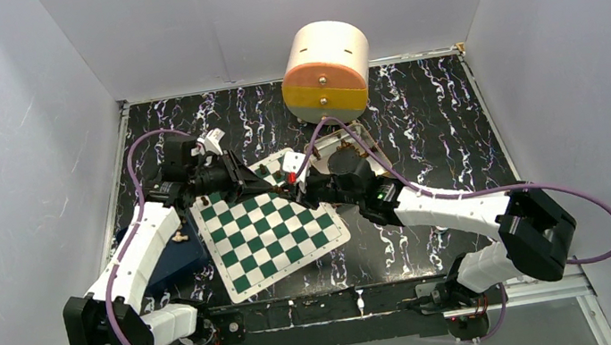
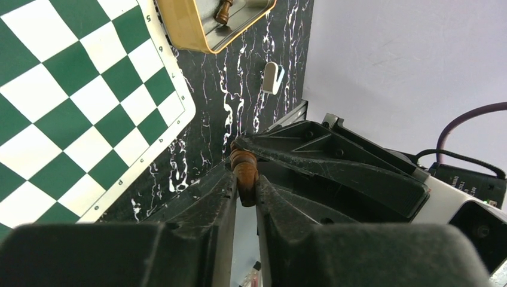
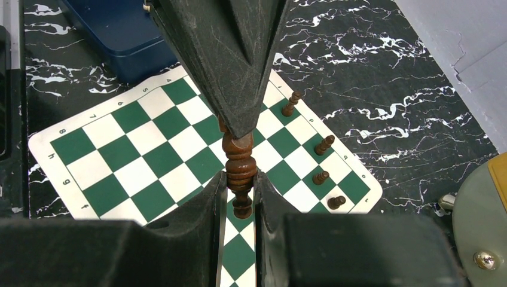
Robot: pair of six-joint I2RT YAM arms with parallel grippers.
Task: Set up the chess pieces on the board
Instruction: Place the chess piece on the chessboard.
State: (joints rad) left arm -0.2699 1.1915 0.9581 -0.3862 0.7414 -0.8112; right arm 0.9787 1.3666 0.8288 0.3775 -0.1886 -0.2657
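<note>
It looks like a robotics lab, a small test cell: plain pale walls close three sides of a black marbled desk, and the left arm and right arm (purple cables hang loose) are bolted to a metal rail.

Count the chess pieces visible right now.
More than 6: four pieces along the board's edge, one piece held between left gripper and right gripper, several in the tan tray, and pale ones in the blue case. More may be hidden.
</note>
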